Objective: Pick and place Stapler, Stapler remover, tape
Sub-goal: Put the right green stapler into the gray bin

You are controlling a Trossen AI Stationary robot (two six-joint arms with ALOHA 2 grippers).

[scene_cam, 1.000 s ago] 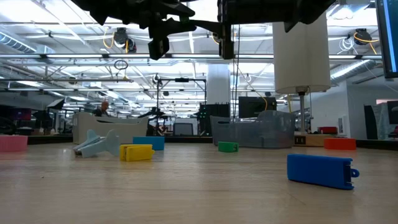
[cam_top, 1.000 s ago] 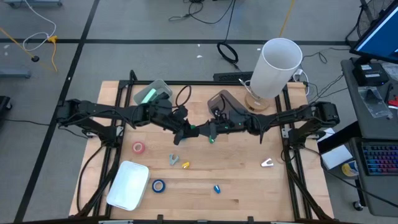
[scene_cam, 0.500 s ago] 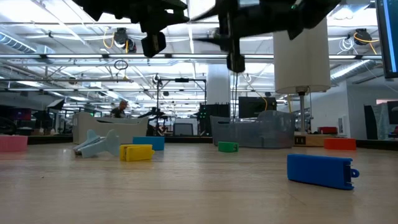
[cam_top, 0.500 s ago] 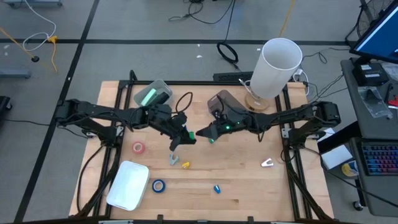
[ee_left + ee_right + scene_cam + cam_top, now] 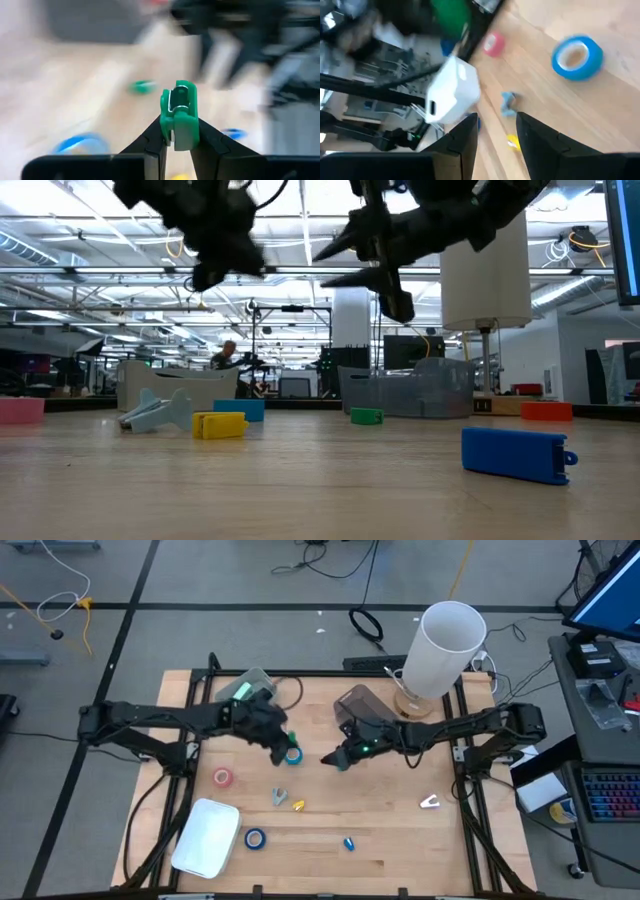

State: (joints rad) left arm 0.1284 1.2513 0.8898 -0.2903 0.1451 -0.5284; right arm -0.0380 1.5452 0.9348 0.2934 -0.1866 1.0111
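From where I stand, the wooden surface (image 5: 390, 810) has lots of little things on it. Far over at 7 o'clock sits a white bin (image 5: 206, 837). Just past it lie a pink tape roll (image 5: 222, 777) at 9 o'clock and a blue tape roll (image 5: 256, 838) nearer 7. A grey stapler remover (image 5: 279, 797) lies close to the middle.

The left gripper (image 5: 281, 744) hangs in the air a bit toward 10 o'clock from the middle. Its jaws are squeezed tight on a small green stapler (image 5: 179, 116), which sticks up out of the tips. A teal tape roll (image 5: 292, 754) lies on the wood right beside it.

The right gripper (image 5: 328, 759) is near the middle, very close to the left one. Its jaws are apart and hold nothing.

I think the stapler is on its way to a bin, maybe the clear bin (image 5: 250, 688) at 11 o'clock, but I can't tell which. The jaws pinch only the bottom bit of the stapler, so a fast swing could make it twist or slip out. The two arms are so near each other that a turn could make them bump. Letting go too soon would drop it on the wood, not in a bin
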